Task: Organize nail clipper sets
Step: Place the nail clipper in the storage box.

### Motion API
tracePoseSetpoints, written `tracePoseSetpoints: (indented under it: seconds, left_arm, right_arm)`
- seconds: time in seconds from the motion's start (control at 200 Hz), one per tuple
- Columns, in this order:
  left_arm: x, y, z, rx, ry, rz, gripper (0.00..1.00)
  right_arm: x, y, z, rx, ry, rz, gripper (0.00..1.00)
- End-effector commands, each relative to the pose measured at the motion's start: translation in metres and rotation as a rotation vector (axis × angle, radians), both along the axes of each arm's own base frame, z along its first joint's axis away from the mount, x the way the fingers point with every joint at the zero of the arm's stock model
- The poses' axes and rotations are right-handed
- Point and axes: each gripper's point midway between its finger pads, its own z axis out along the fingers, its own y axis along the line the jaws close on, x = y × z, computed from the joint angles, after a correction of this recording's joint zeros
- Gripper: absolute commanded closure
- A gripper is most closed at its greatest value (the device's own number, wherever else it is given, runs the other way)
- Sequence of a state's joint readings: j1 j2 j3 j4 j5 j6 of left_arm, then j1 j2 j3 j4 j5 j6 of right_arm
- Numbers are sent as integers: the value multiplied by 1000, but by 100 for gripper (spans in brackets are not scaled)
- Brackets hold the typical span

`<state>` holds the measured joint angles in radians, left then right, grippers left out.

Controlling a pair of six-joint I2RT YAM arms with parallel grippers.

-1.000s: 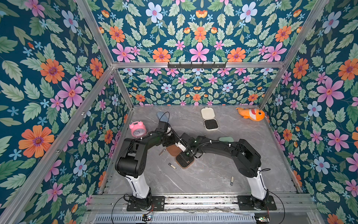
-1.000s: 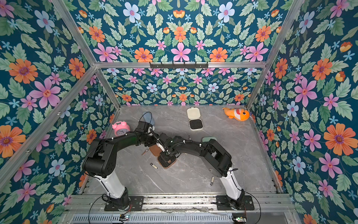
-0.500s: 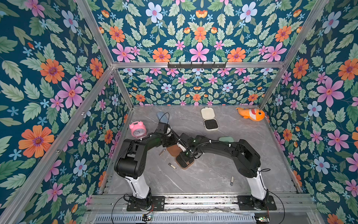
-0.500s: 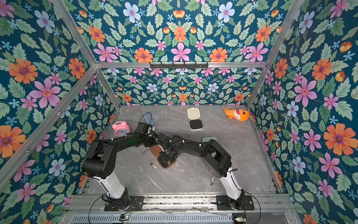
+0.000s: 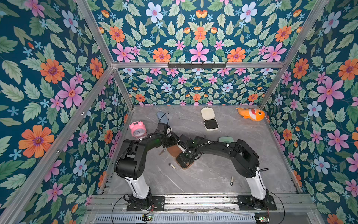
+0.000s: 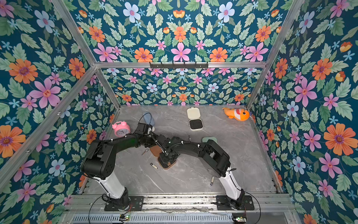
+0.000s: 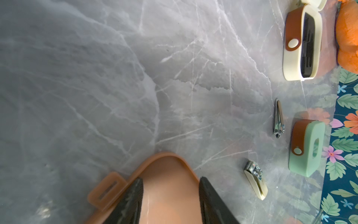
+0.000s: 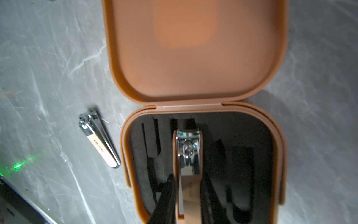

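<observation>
Right gripper (image 8: 187, 180) pinches 1 tan clipper (image 8: 188, 153) over the brown case (image 8: 279, 155) beneath it; left gripper (image 7: 170, 180), spread, rests on that case's lid (image 7: 166, 166).

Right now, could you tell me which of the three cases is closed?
The mint green case: its lid is down under its brown strap, while the cream case and brown case lie open, showing black inserts.

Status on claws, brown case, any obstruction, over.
Left claw open over brown lid. Right claw shut on clipper, above brown case insert. Loose clipper beside case, not blocking.
</observation>
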<state>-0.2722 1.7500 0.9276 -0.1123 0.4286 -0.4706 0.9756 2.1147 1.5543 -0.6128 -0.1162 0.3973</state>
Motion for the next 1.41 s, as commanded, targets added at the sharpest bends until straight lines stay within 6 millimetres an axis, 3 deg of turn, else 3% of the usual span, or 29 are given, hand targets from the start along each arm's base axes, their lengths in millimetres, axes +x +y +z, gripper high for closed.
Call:
tracePoseSetpoints:
  seconds: [0.0, 0.525, 0.88, 1.145, 1.4]
  left_arm:
    - [-14, 10, -14, 48, 74, 17, 49]
    - [-15, 9, -16, 45, 81, 14, 50]
    - [-19, 10, -19, 45, 86, 14, 50]
    - [-18, 8, -8, 28, 69, 13, 50]
    - [-6, 0, 29, -24, 7, 10, 49]
  right_arm:
    - [-15, -25, -22, -124, 37, -15, 93]
    - [-29, -16, -49, -143, 71, 53, 93]
    - [-35, -26, -64, -187, 97, -5, 90]
    - [-23, -23, -35, -149, 39, -73, 76]
    - [-8, -10, -3, -104, -21, -91, 61]
